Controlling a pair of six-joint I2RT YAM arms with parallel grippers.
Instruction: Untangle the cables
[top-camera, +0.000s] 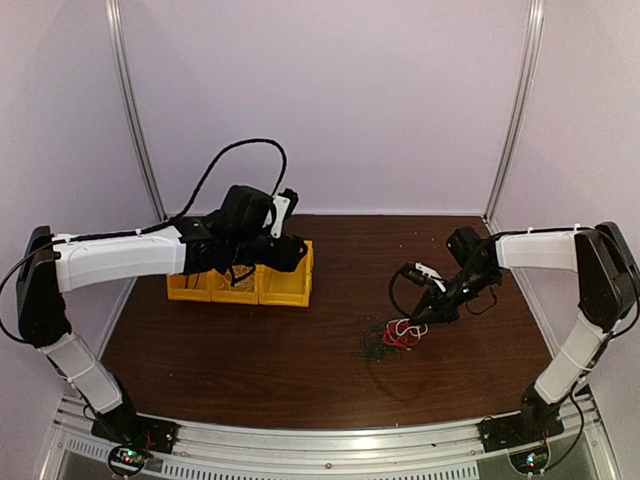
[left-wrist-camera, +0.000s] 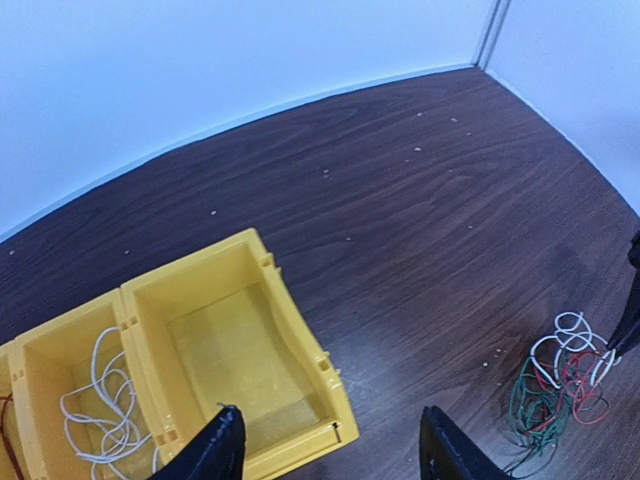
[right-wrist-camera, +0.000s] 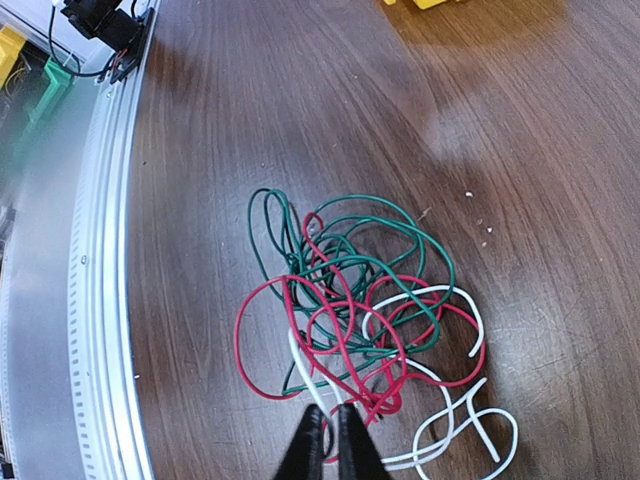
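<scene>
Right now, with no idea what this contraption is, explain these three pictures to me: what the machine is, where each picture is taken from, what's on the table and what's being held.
These are two robot arms bolted at the near edge of a wooden table, each ending in a two-finger pincer. The overhead view looks down from behind the arms. The other two come from small cameras on the wrists, so each shows its own fingers at the bottom.

On the table lie yellow bins and a loose tangle of thin cables, red, green and white. One bin already holds a white cable; the one beside it looks empty.

The left pincer hangs open above the bins and holds nothing. The right pincer has its fingers shut at the far edge of the tangle, pinching where red and white strands cross; which strand it has is hard to tell.
</scene>
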